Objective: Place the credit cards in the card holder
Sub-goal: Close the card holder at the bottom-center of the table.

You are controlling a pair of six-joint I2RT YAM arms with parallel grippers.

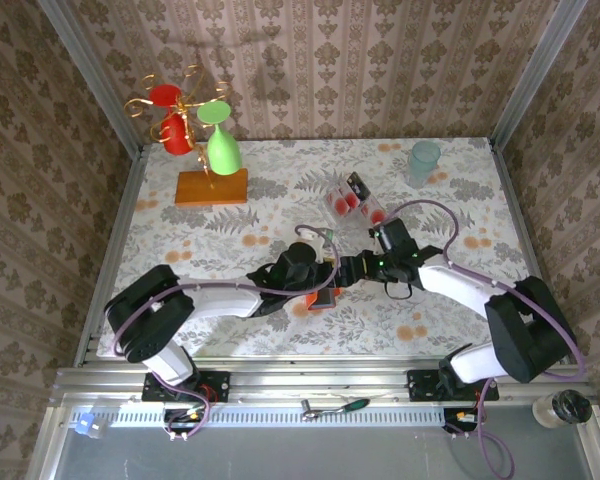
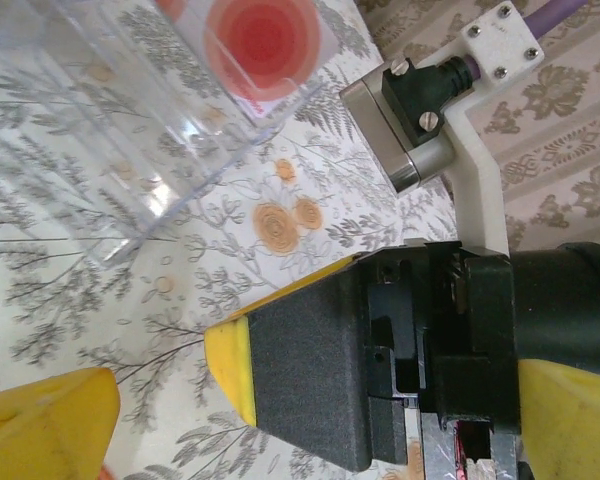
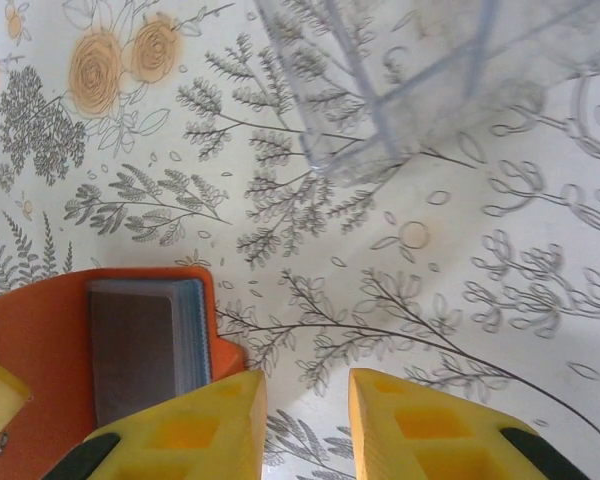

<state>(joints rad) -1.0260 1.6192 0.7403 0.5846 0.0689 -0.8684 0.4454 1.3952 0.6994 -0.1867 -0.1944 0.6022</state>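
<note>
**Arm pose.** The left arm (image 1: pixel 220 298) extends low from the near left corner of the table (image 1: pixel 180 250) toward its middle, forearm almost level. The left gripper (image 1: pixel 323 275) is close to the right gripper, its yellow fingers (image 2: pixel 40 425) spread wide. The right arm (image 1: pixel 460 285) extends from the near right corner with a bent elbow and meets the left arm at mid-table. The right gripper (image 3: pixel 305 410) points down at the cloth, its jaws slightly parted with only bare cloth in the gap.

**Containers.**
- At the far left corner, a flat orange rectangular block (image 1: pixel 211 187) bears a gold wire stand (image 1: pixel 185 100) hung with red and green cups (image 1: pixel 223 150).
- The card holder lies open about midway along the table, nearer the near edge and just beside one right fingertip. Its grey inner panel (image 3: pixel 135 345) shows a stack of thin edges; whether these are cards cannot be told.
- Toward the far edge, a clear rigid plastic box (image 1: pixel 335 195) holds the credit cards (image 1: pixel 352 203): pale ones with red round marks and a black one.
- A translucent pale-green tumbler (image 1: pixel 423 160) stands upright near the far right corner.

**Materials.** The cloth (image 3: pixel 430 300) is matt, printed with grey ferns and orange roses. The right fingertips are moulded yellow plastic with hollow pockets.
</note>
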